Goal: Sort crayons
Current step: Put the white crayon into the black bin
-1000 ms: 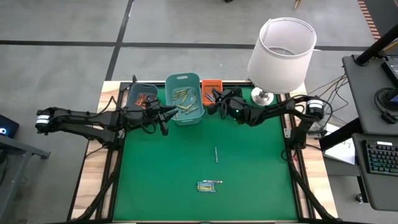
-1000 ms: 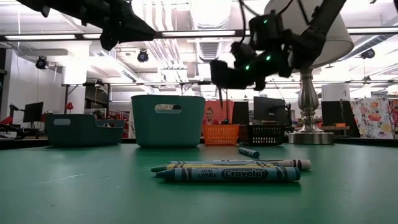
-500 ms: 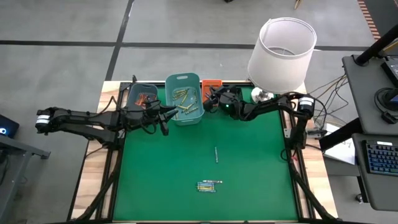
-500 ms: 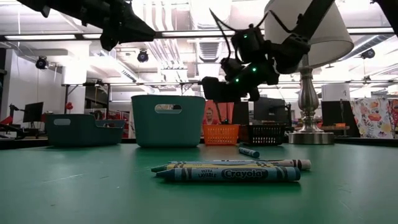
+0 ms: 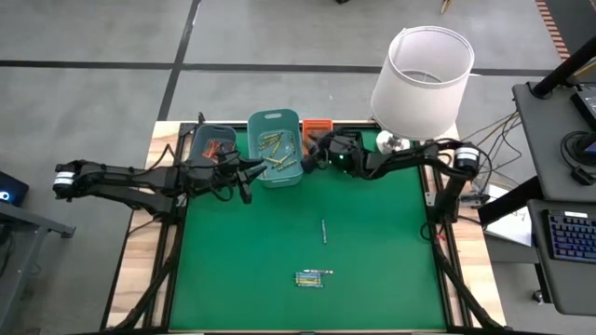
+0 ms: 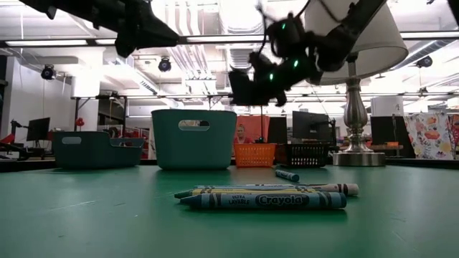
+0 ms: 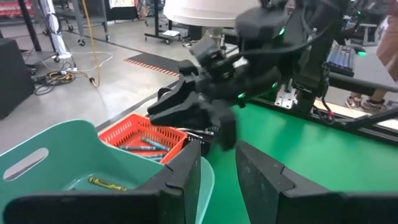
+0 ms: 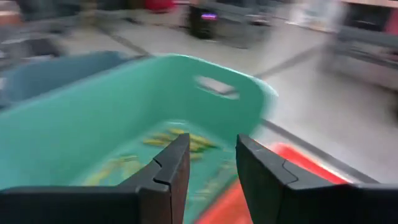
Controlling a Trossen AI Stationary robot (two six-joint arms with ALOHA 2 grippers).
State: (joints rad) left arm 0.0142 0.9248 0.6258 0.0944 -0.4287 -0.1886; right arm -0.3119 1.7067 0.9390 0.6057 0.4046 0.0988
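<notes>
Green felt-like cloth covers the table (image 5: 372, 242), framed by pale wood strips. The landmark here is the light teal bin (image 5: 276, 149), a smooth plastic tub with rounded corners and a slot handle, standing at the table's far edge. Inside it lie yellow-green crayons (image 5: 273, 142), thin paper-wrapped sticks scattered at loose angles. Just beside that bin, on the left arm's side, sits a darker teal bin (image 5: 210, 141) with orange-red crayons (image 5: 216, 147) in it. On the bin's other side stands a small orange basket (image 7: 140, 135) with lattice walls; blue crayons (image 7: 143, 145) lie in it. A black mesh basket (image 6: 307, 154) stands next to the orange one in the low view.

The right gripper (image 5: 311, 153) hovers at the seam between the light teal bin and the orange basket; its own camera shows two dark, blocky fingers (image 8: 166, 171) standing apart with a narrow gap and nothing between them. The left gripper (image 5: 251, 168) hangs over the near corner of the light teal bin, its fingers (image 7: 186, 171) a little apart and empty.

Well in front of the light teal bin, mid-table, a single crayon (image 5: 324, 231) lies alone. Farther still toward the near edge rests a small cluster of crayons (image 5: 313, 277), side by side and touching, blue and grey-white wrappers among them. A lamp with a white drum shade (image 5: 422, 67) and a metal base stands at the far corner beyond the baskets.
</notes>
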